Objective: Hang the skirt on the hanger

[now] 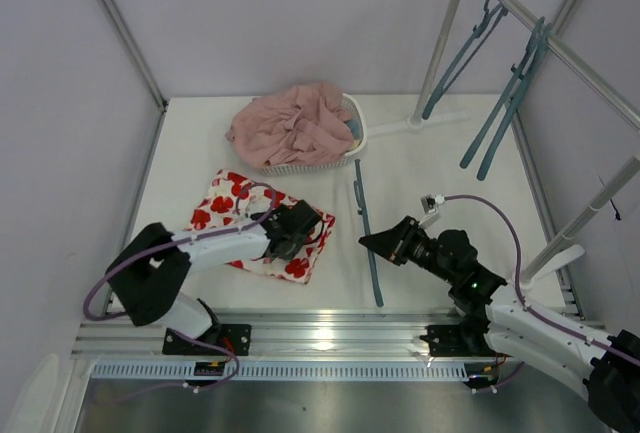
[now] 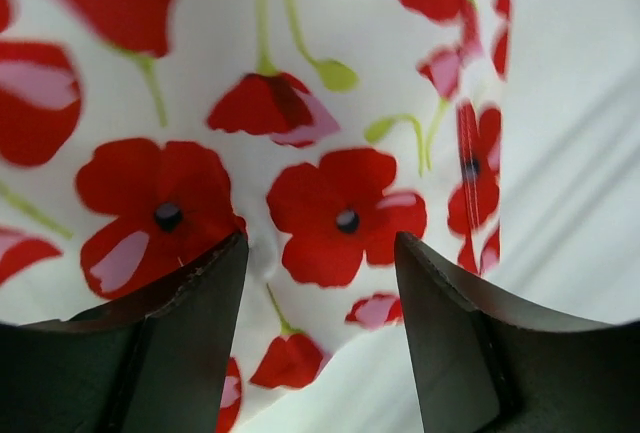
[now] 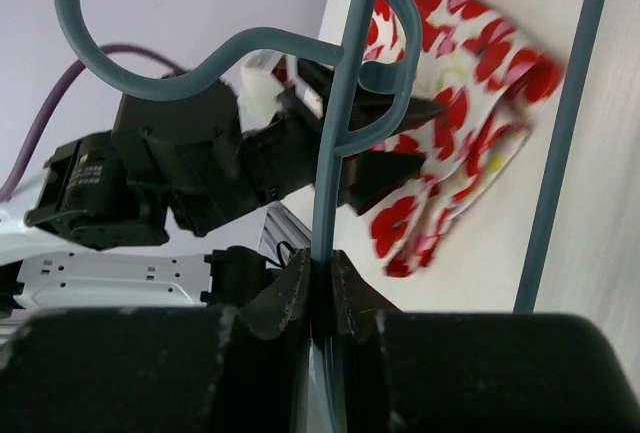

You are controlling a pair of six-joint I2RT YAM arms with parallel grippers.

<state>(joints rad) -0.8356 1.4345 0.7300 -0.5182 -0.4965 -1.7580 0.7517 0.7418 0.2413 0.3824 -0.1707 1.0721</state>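
Just below parted left gripper (image 2: 320, 243) jaws: skirt (image 2: 205, 58)

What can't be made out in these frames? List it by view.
- Left wrist: whether the left gripper touches the skirt; the view from above the fingertips doesn't clearly show contact.
- Top view: the skirt's middle, covered by the left arm.
- Right wrist: the part of the hanger behind the right gripper, hidden by the gripper's body.
- Top view: the basket contents, under the pink garment.

Bright, even light, soft shadows, wrist close-ups slightly blurred.
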